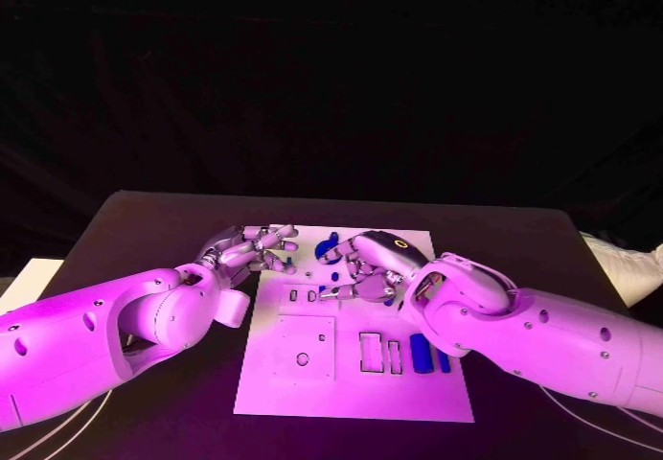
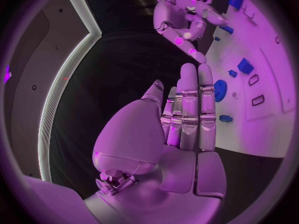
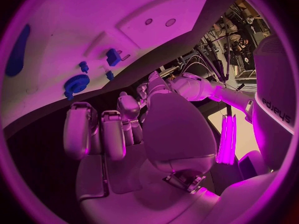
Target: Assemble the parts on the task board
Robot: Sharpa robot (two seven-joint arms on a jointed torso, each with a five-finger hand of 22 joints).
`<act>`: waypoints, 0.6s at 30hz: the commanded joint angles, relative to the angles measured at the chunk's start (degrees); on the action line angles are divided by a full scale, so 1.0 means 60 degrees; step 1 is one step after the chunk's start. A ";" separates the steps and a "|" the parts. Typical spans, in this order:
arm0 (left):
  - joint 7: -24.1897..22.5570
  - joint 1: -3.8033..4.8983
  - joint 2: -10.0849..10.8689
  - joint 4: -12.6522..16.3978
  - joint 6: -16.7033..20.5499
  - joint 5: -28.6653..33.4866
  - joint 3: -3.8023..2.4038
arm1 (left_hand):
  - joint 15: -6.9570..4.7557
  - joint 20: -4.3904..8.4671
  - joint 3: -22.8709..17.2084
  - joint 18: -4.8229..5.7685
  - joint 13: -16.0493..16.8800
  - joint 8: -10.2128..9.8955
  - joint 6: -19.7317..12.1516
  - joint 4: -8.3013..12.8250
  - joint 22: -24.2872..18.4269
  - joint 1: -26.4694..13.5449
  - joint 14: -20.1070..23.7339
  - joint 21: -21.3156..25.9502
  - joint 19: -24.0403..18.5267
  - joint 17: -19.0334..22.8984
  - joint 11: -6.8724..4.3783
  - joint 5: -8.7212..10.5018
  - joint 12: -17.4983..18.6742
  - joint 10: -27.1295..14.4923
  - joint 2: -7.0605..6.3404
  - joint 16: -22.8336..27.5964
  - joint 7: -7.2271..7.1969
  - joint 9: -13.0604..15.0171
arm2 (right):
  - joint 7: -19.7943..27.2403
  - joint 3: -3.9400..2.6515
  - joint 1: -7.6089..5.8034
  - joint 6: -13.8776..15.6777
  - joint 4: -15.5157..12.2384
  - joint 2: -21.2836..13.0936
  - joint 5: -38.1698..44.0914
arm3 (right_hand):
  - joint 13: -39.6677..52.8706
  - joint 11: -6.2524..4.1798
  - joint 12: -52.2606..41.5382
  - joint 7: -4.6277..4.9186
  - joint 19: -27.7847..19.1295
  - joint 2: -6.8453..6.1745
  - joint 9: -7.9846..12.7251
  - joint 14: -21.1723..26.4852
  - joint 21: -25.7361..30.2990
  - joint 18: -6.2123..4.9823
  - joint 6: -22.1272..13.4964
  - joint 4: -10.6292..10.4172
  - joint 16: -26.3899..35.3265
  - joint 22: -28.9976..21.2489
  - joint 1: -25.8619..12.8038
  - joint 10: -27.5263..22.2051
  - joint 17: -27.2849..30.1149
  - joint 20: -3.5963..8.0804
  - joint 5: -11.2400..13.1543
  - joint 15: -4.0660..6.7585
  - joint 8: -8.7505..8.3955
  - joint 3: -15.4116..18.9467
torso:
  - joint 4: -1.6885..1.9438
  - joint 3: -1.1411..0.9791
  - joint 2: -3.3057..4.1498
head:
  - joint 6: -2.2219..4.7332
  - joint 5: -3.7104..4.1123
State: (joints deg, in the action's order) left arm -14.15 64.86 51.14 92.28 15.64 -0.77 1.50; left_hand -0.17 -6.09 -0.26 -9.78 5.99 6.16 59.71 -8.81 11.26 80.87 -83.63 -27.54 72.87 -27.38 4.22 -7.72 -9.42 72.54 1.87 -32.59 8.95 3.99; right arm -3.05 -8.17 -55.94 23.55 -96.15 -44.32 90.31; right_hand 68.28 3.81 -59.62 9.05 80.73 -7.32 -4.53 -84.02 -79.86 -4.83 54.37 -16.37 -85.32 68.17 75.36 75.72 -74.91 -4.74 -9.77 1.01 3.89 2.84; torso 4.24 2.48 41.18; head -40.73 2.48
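The white task board (image 1: 353, 383) lies in the middle of the table. My left hand (image 1: 256, 251) hovers at the board's far left edge, fingers straight and together (image 2: 190, 109), holding nothing. My right hand (image 1: 366, 265) hangs over the board's far middle with loosely bent fingers (image 3: 112, 132) and nothing in them. A blue gear (image 2: 219, 90) (image 3: 76, 83), a blue block (image 2: 244, 65) (image 3: 112, 56) and small blue pieces (image 2: 225, 118) (image 3: 82, 65) lie on the board near both hands. A long blue piece (image 3: 19, 50) (image 1: 328, 251) lies at the board's near side.
Two blue bars (image 1: 419, 353) (image 1: 443, 360) sit near the board's right edge beside rectangular slots (image 1: 373, 351). A raised square plate (image 1: 304, 347) with a hole occupies the board's left half. Black table (image 1: 152, 230) surrounds the board.
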 commanded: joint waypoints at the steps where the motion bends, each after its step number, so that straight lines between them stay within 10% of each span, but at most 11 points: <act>1: 0.1873 0.0097 0.0002 -0.0064 -0.0584 -0.1931 -0.0013 | -0.0209 0.0289 -0.0095 -0.0083 0.0294 -0.0076 -0.0007 -0.0059 0.0467 -0.0058 -0.0673 -0.0795 0.0503 -0.4088 -0.0207 0.0028 -0.0401 0.0724 -0.0099 -0.4221 -0.0154 0.0009 | 0.1116 -0.0036 -0.0242 0.0102 -0.0186 -0.0436 -0.1874 | -0.0129 -0.0022 0.0192 -0.0059 -0.0031 0.0106 -0.0008 -0.0673 0.0052 0.0089 0.0009 -0.0009 0.0102 -0.0041 0.0108 -0.0154 -0.1043 -0.0072 0.0030 -0.0043 0.0053 0.0036 | -0.0016 -0.0065 -0.0089 | 0.0004 -0.0058; 6: 0.4015 0.0480 -0.0102 -0.0277 -0.1634 -0.4213 -0.0019 | -0.0405 0.0523 -0.0004 0.0390 0.1716 0.0414 0.0498 -0.0304 0.4707 -0.0396 -0.0775 -0.4574 0.1285 -0.8551 -0.0539 0.0039 -0.2220 0.1129 -0.0224 -0.8179 -0.0459 0.0262 | 0.1302 -0.0062 -0.0807 0.0100 -0.0164 -0.1276 -0.4155 | -0.0279 -0.0046 0.0370 -0.0084 -0.0073 0.0407 -0.0026 -0.0606 0.0105 0.0071 0.0074 0.0042 0.0288 -0.0135 0.0183 -0.0266 -0.0778 -0.0056 -0.0165 -0.0021 0.0088 0.0035 | -0.0113 -0.0130 -0.0214 | -0.0020 -0.0160; 7: 0.4416 0.0587 -0.0165 -0.0354 -0.1948 -0.4774 -0.0020 | -0.0555 0.0583 -0.0024 0.0499 0.3104 0.0788 0.0505 -0.0425 0.5771 -0.0518 -0.0762 -0.5592 0.1087 -0.9255 -0.0733 0.0014 -0.3745 0.0421 -0.0170 -0.8772 -0.0409 0.0532 | 0.1307 -0.0064 -0.0891 0.0137 -0.0121 -0.1414 -0.4470 | -0.0268 -0.0052 0.0345 -0.0092 -0.0067 0.0451 -0.0030 -0.0607 0.0101 0.0073 0.0092 0.0052 0.0293 -0.0124 0.0193 -0.0250 -0.0777 -0.0050 -0.0215 -0.0014 0.0097 0.0043 | -0.0129 -0.0138 -0.0233 | -0.0019 -0.0159; 8: 0.4864 0.0713 -0.0261 -0.0454 -0.2302 -0.5503 -0.0021 | -0.0511 0.0579 -0.0029 0.0527 0.3189 0.0838 0.0536 -0.0384 0.5976 -0.0465 -0.0797 -0.5737 0.1096 -0.9425 -0.0653 0.0024 -0.3828 0.0348 -0.0206 -0.8885 -0.0510 0.0563 | 0.1325 -0.0067 -0.0968 0.0202 -0.0069 -0.1564 -0.4780 | -0.0262 -0.0060 0.0325 -0.0099 -0.0070 0.0510 -0.0036 -0.0606 0.0107 0.0071 0.0112 0.0047 0.0302 -0.0135 0.0180 -0.0235 -0.0768 -0.0043 -0.0287 -0.0008 0.0108 0.0056 | -0.0144 -0.0146 -0.0254 | -0.0040 -0.0163; 12: 0.6056 0.1036 -0.0631 -0.0779 -0.3000 -0.7663 -0.0021 | -0.0536 0.0563 0.0276 0.0743 0.6504 0.1645 0.0530 -0.0925 0.7997 -0.0956 -0.1060 -0.7326 0.1255 -1.0432 -0.0746 0.0067 -0.7085 0.0337 -0.0278 -0.9566 -0.0711 0.1197 | 0.1374 -0.0073 -0.1105 0.0353 0.0092 -0.1928 -0.5351 | -0.0241 -0.0076 0.0271 -0.0113 -0.0059 0.0599 -0.0044 -0.0613 0.0103 0.0073 0.0144 0.0069 0.0303 -0.0124 0.0182 -0.0197 -0.0778 -0.0029 -0.0484 0.0007 0.0122 0.0095 | -0.0200 -0.0190 -0.0317 | -0.0036 -0.0251; 18: 0.7073 0.1270 -0.1233 -0.1198 -0.2912 -0.8849 -0.0018 | -0.0634 0.0641 0.0811 0.0962 0.8514 0.2477 0.0421 -0.1292 0.9543 -0.1643 -0.1061 -0.8383 0.1637 -1.0437 -0.0790 0.0085 -0.8925 0.0699 -0.0202 -0.9569 -0.0885 0.1983 | 0.1306 -0.0075 -0.1164 0.0483 0.0229 -0.2127 -0.5565 | -0.0244 -0.0080 0.0269 -0.0118 -0.0062 0.0613 -0.0046 -0.0610 0.0108 0.0072 0.0154 0.0080 0.0316 -0.0134 0.0192 -0.0194 -0.0759 -0.0026 -0.0510 0.0011 0.0126 0.0103 | -0.0254 -0.0263 -0.0372 | -0.0097 -0.0351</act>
State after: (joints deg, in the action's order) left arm 20.93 72.28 44.16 85.40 1.16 -44.48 1.42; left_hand -3.60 -2.28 4.17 -4.85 56.30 20.59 62.52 -16.48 67.73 71.57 -83.98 -77.30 82.37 -74.95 -0.57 -7.52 -62.30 76.44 0.65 -89.83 3.63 15.43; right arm 3.72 -8.63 -62.89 25.39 -94.83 -57.08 60.47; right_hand 66.78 3.46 -57.63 8.38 80.52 -4.15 -4.73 -84.02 -79.43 -4.83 55.05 -15.97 -83.76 67.42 76.54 74.37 -74.95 -4.95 -12.54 1.01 4.41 3.24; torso 2.94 1.17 39.20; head -41.19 0.49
